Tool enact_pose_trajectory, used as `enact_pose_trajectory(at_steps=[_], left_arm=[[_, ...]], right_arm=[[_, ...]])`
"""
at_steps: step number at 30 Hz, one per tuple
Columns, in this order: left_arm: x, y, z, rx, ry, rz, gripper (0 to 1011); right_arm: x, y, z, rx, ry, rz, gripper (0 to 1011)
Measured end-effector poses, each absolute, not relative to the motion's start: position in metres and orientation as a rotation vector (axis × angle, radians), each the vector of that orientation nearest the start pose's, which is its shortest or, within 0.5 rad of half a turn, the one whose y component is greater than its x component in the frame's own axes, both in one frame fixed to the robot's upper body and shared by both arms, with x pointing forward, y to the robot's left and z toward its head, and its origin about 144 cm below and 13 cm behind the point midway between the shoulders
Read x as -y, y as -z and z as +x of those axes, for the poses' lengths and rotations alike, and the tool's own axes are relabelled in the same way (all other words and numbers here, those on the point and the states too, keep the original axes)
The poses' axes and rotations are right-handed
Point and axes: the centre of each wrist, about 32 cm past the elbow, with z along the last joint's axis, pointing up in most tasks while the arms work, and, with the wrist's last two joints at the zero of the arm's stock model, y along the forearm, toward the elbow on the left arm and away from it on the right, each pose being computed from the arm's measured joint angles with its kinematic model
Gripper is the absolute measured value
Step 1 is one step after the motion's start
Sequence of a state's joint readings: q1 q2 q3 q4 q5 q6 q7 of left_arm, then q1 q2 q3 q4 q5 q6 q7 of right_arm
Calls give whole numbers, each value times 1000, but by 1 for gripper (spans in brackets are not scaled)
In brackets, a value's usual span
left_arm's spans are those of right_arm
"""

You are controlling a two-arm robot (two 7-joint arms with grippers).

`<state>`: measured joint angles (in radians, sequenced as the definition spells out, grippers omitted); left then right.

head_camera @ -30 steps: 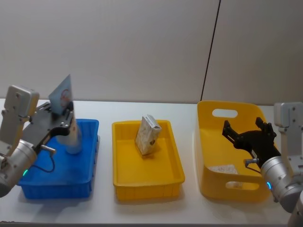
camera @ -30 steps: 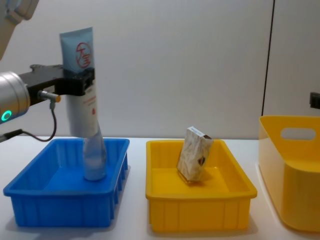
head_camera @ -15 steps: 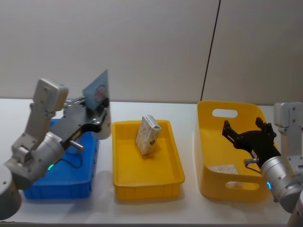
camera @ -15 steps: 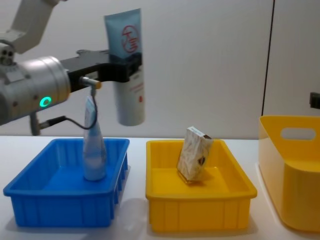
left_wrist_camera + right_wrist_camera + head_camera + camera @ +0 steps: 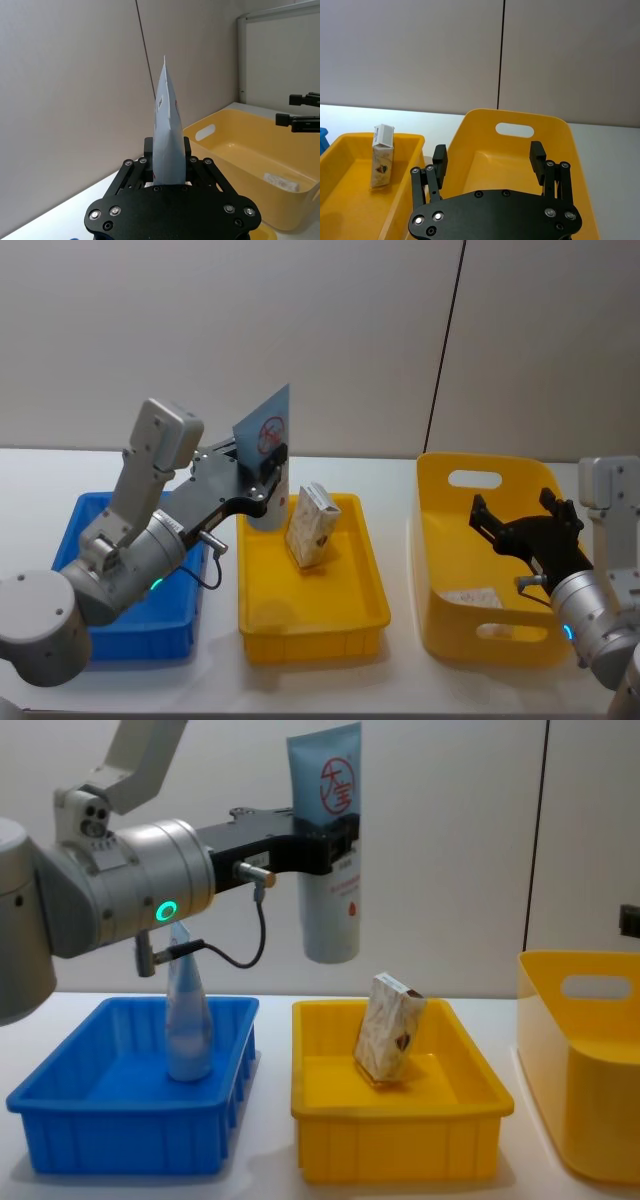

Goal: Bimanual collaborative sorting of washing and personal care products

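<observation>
The left gripper [image 5: 322, 852] clamps a squeeze tube [image 5: 330, 915] upright (carton [image 5: 388, 1028] leaning below it, in the yellow tray [image 5: 400, 1140]); the right gripper [image 5: 489, 155] gapes, deep yellow bin [image 5: 520, 120] beneath.

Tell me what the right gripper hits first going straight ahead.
The right gripper would probably pass over the far rim of the tall yellow bin and meet the wall behind it; depth is unclear.

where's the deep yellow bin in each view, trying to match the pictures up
head: deep bin at the right, with the open right hand over it.
left wrist: the bin lies beyond the tube held in the left hand.
right wrist: the bin is just ahead of the right hand.
chest: the bin is cut off at the right edge.
shared landmark: the dark wall seam behind the bin.
</observation>
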<state>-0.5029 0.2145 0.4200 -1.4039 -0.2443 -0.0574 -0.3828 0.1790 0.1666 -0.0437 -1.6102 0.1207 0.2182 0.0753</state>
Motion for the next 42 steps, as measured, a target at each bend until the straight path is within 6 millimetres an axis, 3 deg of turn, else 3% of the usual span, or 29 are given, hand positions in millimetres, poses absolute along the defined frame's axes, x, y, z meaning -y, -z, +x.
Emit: enact_pose_trajectory(at_steps=[17, 42], left_arm=[[-160, -1262, 572, 315, -775, -98, 253], [-156, -1263, 573, 319, -763, -99, 253]], right_arm=[[263, -1218, 504, 51, 1382, -59, 1004], [254, -1222, 513, 123, 1028, -111, 1004]])
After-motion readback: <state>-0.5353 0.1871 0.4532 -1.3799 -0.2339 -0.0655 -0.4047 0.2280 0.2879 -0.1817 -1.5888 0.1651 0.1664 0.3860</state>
